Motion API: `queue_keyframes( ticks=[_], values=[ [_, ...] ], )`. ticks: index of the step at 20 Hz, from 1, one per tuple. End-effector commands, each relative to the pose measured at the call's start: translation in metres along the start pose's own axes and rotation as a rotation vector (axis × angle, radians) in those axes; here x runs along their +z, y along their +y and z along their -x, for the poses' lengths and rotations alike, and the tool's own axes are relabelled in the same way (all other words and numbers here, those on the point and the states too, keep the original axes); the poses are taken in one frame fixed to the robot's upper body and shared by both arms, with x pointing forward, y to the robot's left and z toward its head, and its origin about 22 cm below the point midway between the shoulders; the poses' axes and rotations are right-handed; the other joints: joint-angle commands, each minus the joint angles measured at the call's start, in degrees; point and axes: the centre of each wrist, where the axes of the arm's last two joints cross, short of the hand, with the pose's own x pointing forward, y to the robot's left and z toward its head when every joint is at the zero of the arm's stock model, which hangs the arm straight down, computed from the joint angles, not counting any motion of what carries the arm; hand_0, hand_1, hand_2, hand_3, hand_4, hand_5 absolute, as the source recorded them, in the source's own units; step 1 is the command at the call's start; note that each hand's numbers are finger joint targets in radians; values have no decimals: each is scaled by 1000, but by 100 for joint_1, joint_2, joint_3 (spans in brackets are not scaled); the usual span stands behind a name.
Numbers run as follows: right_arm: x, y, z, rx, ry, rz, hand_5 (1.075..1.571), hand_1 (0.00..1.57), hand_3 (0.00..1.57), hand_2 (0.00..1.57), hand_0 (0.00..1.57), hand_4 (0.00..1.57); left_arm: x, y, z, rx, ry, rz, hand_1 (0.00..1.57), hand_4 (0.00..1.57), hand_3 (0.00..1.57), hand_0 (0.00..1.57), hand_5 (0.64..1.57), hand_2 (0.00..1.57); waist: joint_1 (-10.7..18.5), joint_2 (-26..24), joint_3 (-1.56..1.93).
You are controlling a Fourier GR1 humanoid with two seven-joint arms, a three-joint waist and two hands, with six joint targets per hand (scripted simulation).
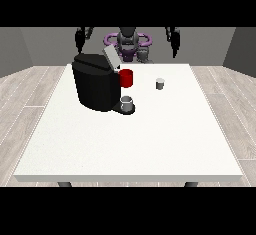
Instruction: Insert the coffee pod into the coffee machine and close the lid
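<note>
Coffee pod [160,83] upright on white table [150,139], right of coffee machine [96,81], lid [111,58] raised. Both hands far behind pod, raised: hand at view's right [175,41], hand at view's left [79,39]. Finger state: cannot tell.

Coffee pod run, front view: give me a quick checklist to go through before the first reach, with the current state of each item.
1. Coffee machine lid raised for loading: ok, it tilts up.
2. Coffee pod free to pick: ok, it stands alone on the table, apart from the machine.
3. Hand at the view's right free: cannot tell, it is raised behind the table, fingers unclear.
4. Hand at the view's left free: cannot tell, also raised.
5. Red pod holder vacant: cannot tell, its inside is hidden.
6. Cup under the spout: ok.
</note>
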Motion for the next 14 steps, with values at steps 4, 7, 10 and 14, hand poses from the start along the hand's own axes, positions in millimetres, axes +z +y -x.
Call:
queue_keyframes(
  ticks=[4, 7, 10, 14],
  values=[
    [6, -18, 12, 4, 91, 41, 1571, 0, 0, 0, 0, 128, 20, -33, 5, 73, -70, 52, 0, 319, 0, 0, 1571, 0, 365, -120, 0],
    [16, -28, 26, -31, 40, 270, 1571, 0, 0, 0, 0, 128, 37, -41, 11, 146, -117, 87, 0, 319, 0, 0, 1571, 0, 470, -404, 3],
    [15, -14, 32, -55, 8, 280, 1571, 0, 0, 0, 0, 94, 35, -38, 6, 121, -179, 98, 0, 282, 0, 0, 1571, 0, 469, -232, 2],
    [23, -6, 41, -54, -42, 239, 1571, 0, 0, 0, 0, 267, 27, -29, 7, -31, -178, 91, 0, 311, 0, 0, 1571, 0, 294, -32, 2]
  ],
)
